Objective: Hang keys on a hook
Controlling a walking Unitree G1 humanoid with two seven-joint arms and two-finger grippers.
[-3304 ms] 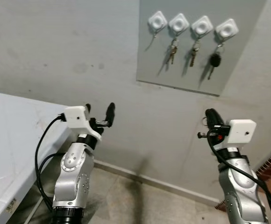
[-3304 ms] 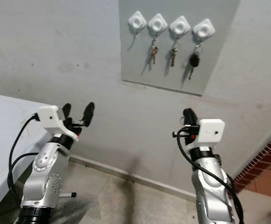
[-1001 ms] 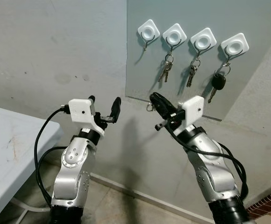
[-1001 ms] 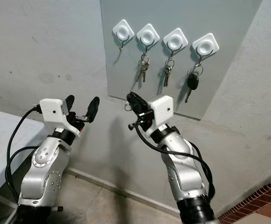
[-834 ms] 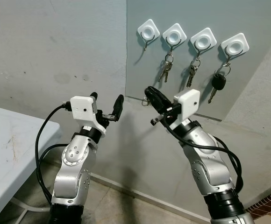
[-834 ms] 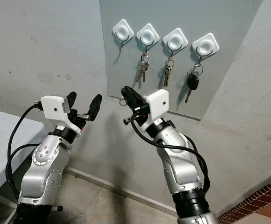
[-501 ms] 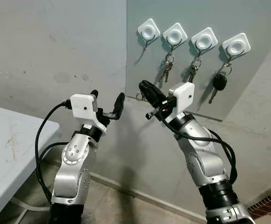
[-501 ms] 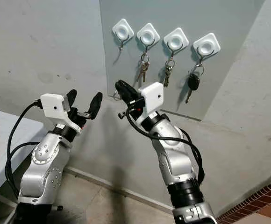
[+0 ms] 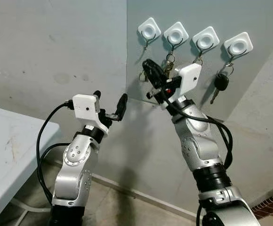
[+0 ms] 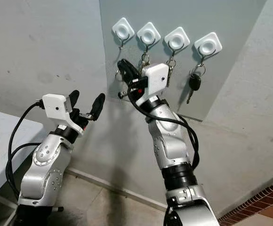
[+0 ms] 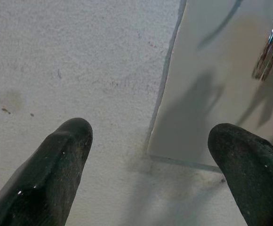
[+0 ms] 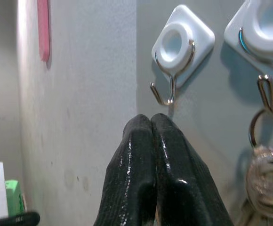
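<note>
The robot's right gripper (image 9: 148, 70) is raised to a grey panel (image 9: 259, 23) on the wall, its two black fingers (image 12: 153, 141) pressed together with their tips just below the leftmost of four white hooks (image 9: 149, 29). A small metal key ring (image 9: 140, 75) hangs from the gripper's tip beside the panel's left edge; whether keys dangle from it cannot be made out. In the right wrist view that leftmost hook (image 12: 181, 44), a white diamond-shaped pad with a curved wire loop, carries nothing, and the closed fingertips sit directly beneath the wire's curl, close to it but apart from it. The second hook (image 9: 176, 34) holds a bunch of keys (image 9: 167, 69), partly hidden behind the right wrist's white camera housing; the third hook (image 9: 205, 38) also carries a ring, its keys mostly behind the arm; the fourth hook (image 9: 237, 45) holds a black-headed car key (image 9: 220, 84). The left gripper (image 9: 109, 107) is held lower, in front of the plain wall to the left of the panel, its fingers spread wide with nothing between them; in the left wrist view its two fingers (image 11: 56, 160) frame the panel's lower left corner, with a hanging key (image 11: 268, 47) at the edge of the picture. A white surface (image 9: 9, 155) juts in at the robot's left, and a strip of tiled floor (image 9: 117, 212) runs along the foot of the wall.
</note>
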